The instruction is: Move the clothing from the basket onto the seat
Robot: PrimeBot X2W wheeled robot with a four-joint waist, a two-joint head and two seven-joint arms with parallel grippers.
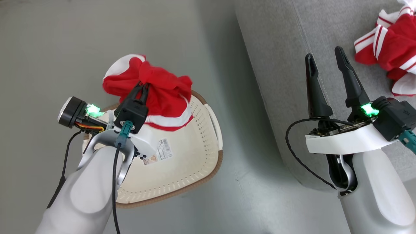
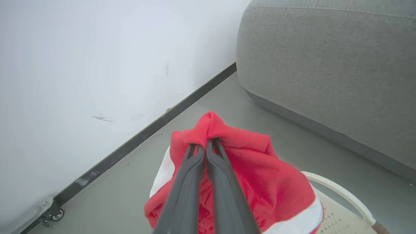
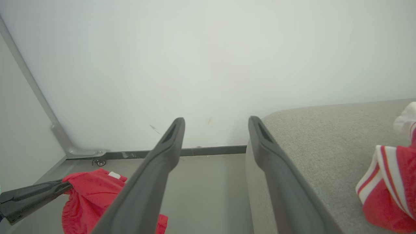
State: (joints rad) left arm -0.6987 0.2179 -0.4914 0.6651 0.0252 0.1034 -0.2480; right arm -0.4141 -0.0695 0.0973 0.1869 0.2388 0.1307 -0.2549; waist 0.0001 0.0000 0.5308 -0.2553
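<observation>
1. Left gripper (image 1: 143,85): the fingers are pressing together on a bunched fold of the garment (image 1: 162,94), red with white panels, and are holding it up at 10 o'clock in the head view. The cloth is hanging over the far end of the basket (image 1: 195,152). Its white-banded hem is overlapping the basket's inside; contact cannot be told.

2. Basket: cream, perforated and brown-rimmed, it is sitting on the floor (image 1: 48,48) at 7 o'clock, with a paper label (image 1: 162,149) showing on its bottom. One side handle (image 1: 216,126) is facing the seat.

3. Seat (image 1: 276,65): grey upholstery is taking up 1 to 4 o'clock, its rounded edge running from 12 toward 5 o'clock. A strip of floor is separating that edge from the basket rim, and the two are well apart.

4. Right gripper (image 1: 324,53): the fingers are standing wide apart, gripping nothing, and are hovering over the seat's edge at 3 o'clock.

5. Second garment (image 1: 390,48): red with striped trim, it is lying crumpled on the seat at 2 o'clock, beyond the right gripper's tips and not touching them.

6. Wall (image 2: 81,65): white, it is meeting the floor along a dark skirting (image 2: 146,130). In the left wrist view a wedge of floor is lying between the skirting and the seat's end.
</observation>
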